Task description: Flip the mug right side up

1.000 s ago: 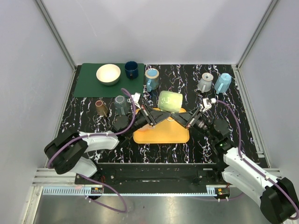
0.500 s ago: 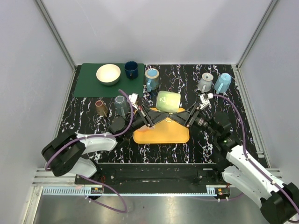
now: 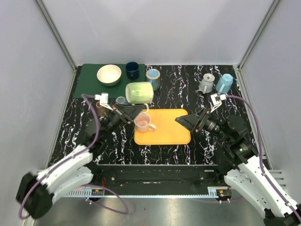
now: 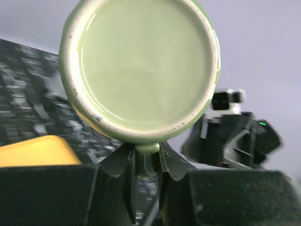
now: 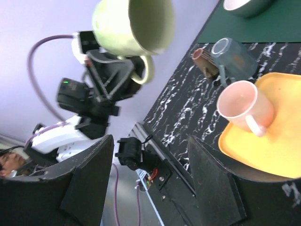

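Observation:
The light green mug [image 3: 139,92] hangs in the air on its side, left of and behind the orange tray [image 3: 169,134]. My left gripper [image 3: 139,108] is shut on its handle. In the left wrist view the mug's base [image 4: 141,70] fills the frame, and the handle [image 4: 147,157] sits clamped between the two fingers. The right wrist view shows the mug [image 5: 134,26] with its mouth turned toward the right arm. My right gripper [image 3: 181,121] stands open over the tray's right side, apart from the mug, with nothing between its fingers [image 5: 89,183].
A pink mug [image 3: 143,122] stands upright on the tray's left part. On the green mat [image 3: 89,87] are a white bowl [image 3: 109,75] and a dark blue cup [image 3: 132,70]. A blue mug [image 3: 153,77] stands by the mat. A grey mug [image 3: 206,84] and a light blue mug [image 3: 224,84] stand at the back right.
My right gripper opened, let go of the green mug and moved only a little. My left arm swung the mug left and back, uncovering the pink mug on the tray.

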`<move>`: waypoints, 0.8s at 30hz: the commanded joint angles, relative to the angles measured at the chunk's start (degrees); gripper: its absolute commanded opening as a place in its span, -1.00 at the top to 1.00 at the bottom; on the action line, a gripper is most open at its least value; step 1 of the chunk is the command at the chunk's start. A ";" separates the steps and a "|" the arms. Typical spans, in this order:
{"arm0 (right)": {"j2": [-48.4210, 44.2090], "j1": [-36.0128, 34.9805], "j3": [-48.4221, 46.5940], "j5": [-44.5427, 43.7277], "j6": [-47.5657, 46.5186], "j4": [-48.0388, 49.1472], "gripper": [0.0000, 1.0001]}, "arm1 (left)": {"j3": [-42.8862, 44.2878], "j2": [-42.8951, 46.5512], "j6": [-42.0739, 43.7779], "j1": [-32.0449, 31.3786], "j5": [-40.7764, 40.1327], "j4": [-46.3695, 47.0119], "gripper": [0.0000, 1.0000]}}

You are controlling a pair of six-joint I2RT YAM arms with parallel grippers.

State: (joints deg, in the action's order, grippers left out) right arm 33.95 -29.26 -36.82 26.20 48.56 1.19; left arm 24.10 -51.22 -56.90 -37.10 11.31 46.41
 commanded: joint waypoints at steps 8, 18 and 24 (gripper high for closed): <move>2.07 -0.45 -3.53 -7.48 -8.83 -10.34 -0.40 | 23.18 16.95 36.42 9.14 -42.31 -75.56 1.00; 3.84 -0.45 -2.73 -5.19 -9.97 -8.40 -0.37 | 21.87 6.50 33.27 34.70 -36.54 -75.78 1.00; 3.22 -0.45 -2.91 -4.93 -11.99 -9.54 -0.37 | 18.89 -2.54 28.36 46.05 -27.84 -68.75 1.00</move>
State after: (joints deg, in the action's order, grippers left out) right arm 37.56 -29.26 -38.04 20.60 39.13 -8.93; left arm 43.46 -49.25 -24.82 3.14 -21.45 -32.91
